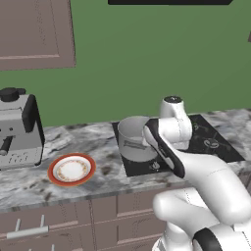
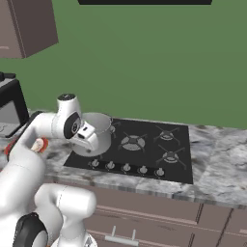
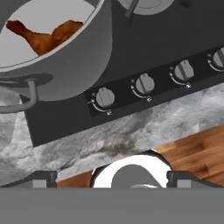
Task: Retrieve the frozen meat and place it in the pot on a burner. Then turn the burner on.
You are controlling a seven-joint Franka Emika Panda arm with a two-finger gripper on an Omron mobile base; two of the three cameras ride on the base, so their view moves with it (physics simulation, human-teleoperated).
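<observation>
The meat [image 3: 43, 37] lies inside the pot [image 3: 74, 61], which sits on the front-left burner of the stove [image 2: 159, 159], near the worktop [image 1: 103, 171] front edge. Placing looks done; the step in hand is judged to be turning the burner on. Pincer [image 3: 111, 177] hovers above the stove's front edge, fingertips barely in view; it is released, the tips wide apart. The knob row [image 3: 144, 83] runs along the stove front. The leftmost knob [image 3: 105, 97], just beside the pot, likely matches this burner. Advice: centre on that knob, drop straight, clamp it squarely, twist without nudging the pot handle [image 3: 22, 94].
</observation>
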